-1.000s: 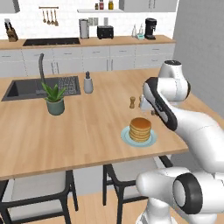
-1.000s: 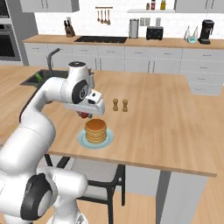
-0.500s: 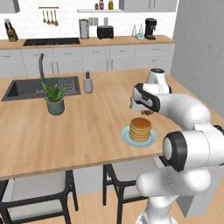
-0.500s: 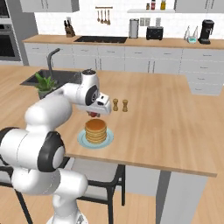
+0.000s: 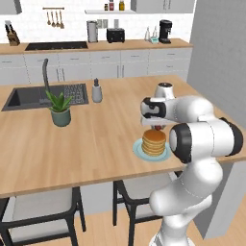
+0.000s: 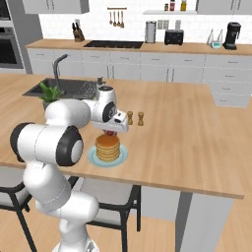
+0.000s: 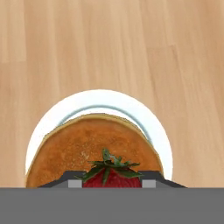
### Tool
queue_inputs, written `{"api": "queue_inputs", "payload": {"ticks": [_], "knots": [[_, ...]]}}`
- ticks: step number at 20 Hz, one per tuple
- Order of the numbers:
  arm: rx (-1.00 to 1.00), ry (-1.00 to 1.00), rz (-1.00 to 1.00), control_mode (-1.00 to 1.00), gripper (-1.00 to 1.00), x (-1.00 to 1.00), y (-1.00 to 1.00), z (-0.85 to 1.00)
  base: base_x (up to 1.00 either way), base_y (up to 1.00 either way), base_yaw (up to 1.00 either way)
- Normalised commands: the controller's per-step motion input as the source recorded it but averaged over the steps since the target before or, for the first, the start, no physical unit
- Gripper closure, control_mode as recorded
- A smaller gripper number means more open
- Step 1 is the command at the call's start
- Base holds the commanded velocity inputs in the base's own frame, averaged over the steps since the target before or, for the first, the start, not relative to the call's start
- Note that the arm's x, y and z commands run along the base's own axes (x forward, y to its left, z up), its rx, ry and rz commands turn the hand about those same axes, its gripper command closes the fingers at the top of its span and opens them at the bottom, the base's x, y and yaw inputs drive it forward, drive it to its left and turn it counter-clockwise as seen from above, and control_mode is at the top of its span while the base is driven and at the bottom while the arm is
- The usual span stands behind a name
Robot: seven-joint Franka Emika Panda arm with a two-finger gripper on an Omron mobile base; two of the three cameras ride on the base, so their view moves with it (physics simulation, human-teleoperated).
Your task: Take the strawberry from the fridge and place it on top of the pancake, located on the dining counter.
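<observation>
**Strawberry clamped in the claw, hanging over the pancake**

Nearest to me in the hand view, the claw is closed narrow on the strawberry — I see its green cap and the top of the red flesh, while the lower half is hidden by the grey gripper body. Of the fingertips I get only two small grey blocks, one on each side of the berry.

Right behind it lies the pancake, its near edge hidden by the berry and fingers. The dish shows as a pale ring around the stack.

From the left base view, the claw sits just above the pancake; the strawberry is only a small red speck under the wrist, and I cannot tell whether it touches the stack. The right base view gives the same: claw, red speck, pancake on its dish.

Further along the tabletop stand two wooden shakers — my own arm hides them in the left base view. Beyond are a potted plant and the dark sink.
</observation>
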Motion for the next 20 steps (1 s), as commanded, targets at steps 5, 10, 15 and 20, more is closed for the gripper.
{"api": "queue_inputs", "payload": {"ticks": [5, 10, 15, 20], "knots": [[0.00, 0.00, 0.00, -1.00, 1.00, -0.44, -0.03, 0.00, 0.00, 0.00, 0.00], [0.00, 0.02, 0.00, -1.00, 1.00, 0.01, 0.00, -0.24, 0.00, 0.00, 0.00], [0.00, 0.00, 0.00, -1.00, 1.00, 0.08, 0.04, -0.22, 0.00, 0.00, 0.00], [-0.01, 0.00, 0.00, -1.00, 1.00, -0.01, 0.03, -0.10, 0.00, 0.00, 0.00]]}}
